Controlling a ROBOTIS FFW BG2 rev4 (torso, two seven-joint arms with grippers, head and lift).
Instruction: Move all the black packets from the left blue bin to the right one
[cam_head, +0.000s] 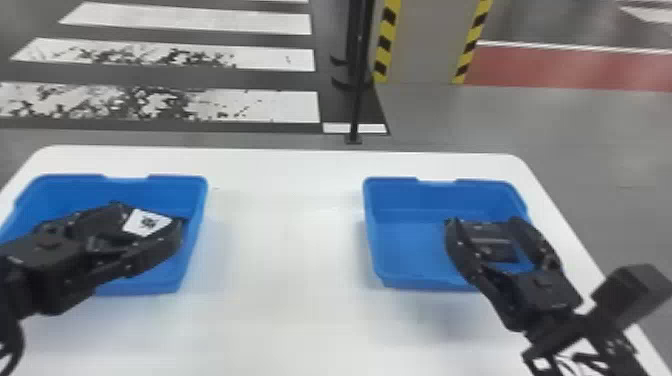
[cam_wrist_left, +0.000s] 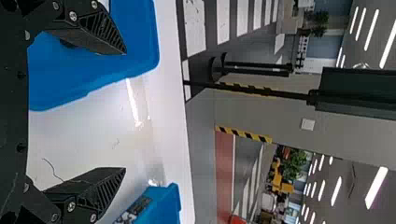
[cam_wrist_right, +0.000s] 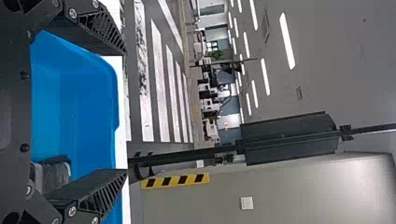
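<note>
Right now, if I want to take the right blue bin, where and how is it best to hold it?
I would pinch the left wall of the right blue bin by its rim, from above, one finger inside and one outside. That wall stands up thin, with bare table outside and bare floor inside, while the right gripper occupies the right part.

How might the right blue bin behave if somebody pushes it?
The right blue bin would probably keep its shape, because its walls look like moulded plastic. It is wide and low, so it may slide on the white table rather than tip. The black packets inside look few, so it is perhaps light.
</note>
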